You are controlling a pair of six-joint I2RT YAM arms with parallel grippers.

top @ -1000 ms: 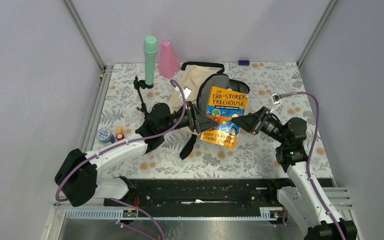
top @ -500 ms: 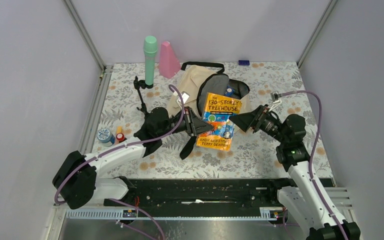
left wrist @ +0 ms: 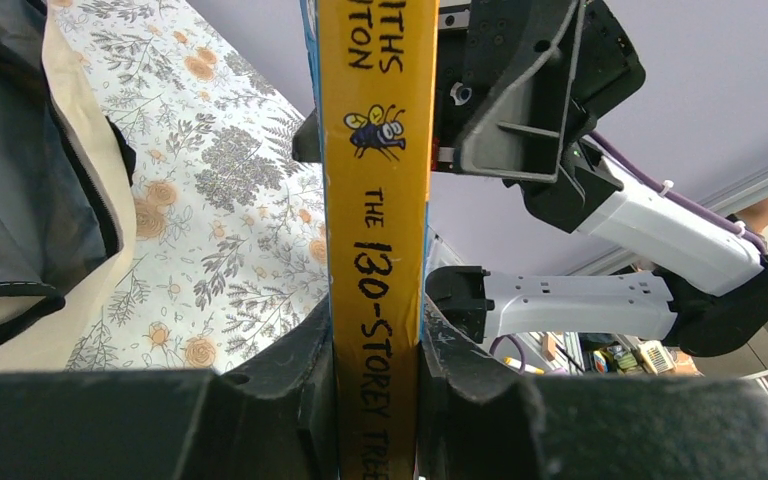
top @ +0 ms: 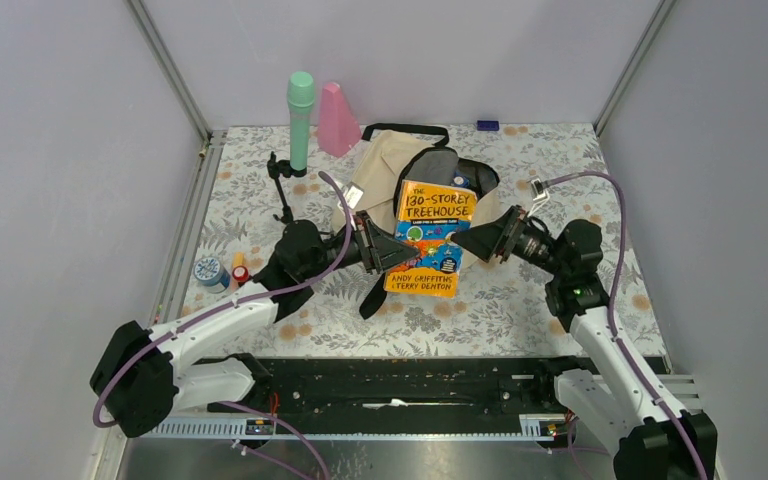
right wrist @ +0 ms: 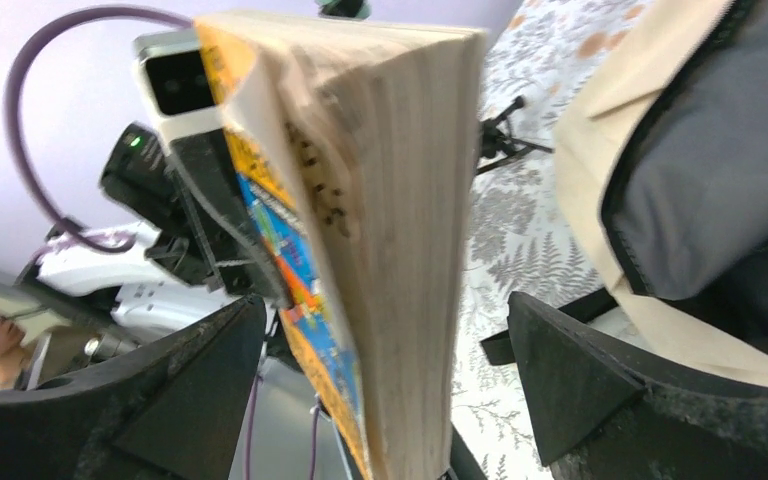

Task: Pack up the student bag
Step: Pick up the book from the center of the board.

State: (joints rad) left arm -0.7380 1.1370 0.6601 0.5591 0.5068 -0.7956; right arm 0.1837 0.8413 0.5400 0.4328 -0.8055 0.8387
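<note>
The student bag (top: 385,160) lies at the far middle of the floral desk (top: 560,170). Its cream flap is thrown back and its grey-lined mouth gapes toward the near edge. One black strap (top: 375,293) trails from it toward the near edge.

A paperback, "The 130-Storey Treehouse" (top: 430,235), is held just in front of that mouth. Its orange cover faces up and its top edge overlaps the grey lining in the overhead view.

The left tool (top: 400,252) is clamped on the book's spine. From the left wrist, its 2 fingers (left wrist: 305,370) press both sides of the orange spine (left wrist: 375,200), with the bag's lining (left wrist: 20,200) off to the left.

The right tool (top: 465,238) sits at the opposite, page-edge side with its jaws spread wide. From the right wrist the page block (right wrist: 400,200) stands between the 2 fingers (right wrist: 580,380), with a gap on each side, so nothing is gripped.

Near the far-left corner stand a tall mint-green cylinder (top: 301,120) and a pink cone-shaped object (top: 338,120), with a small black tripod (top: 282,190) just nearer. By the left edge lie a blue patterned tape roll (top: 207,270) and a small orange-and-red item (top: 239,268). A small dark-blue object (top: 487,125) sits at the far edge.
</note>
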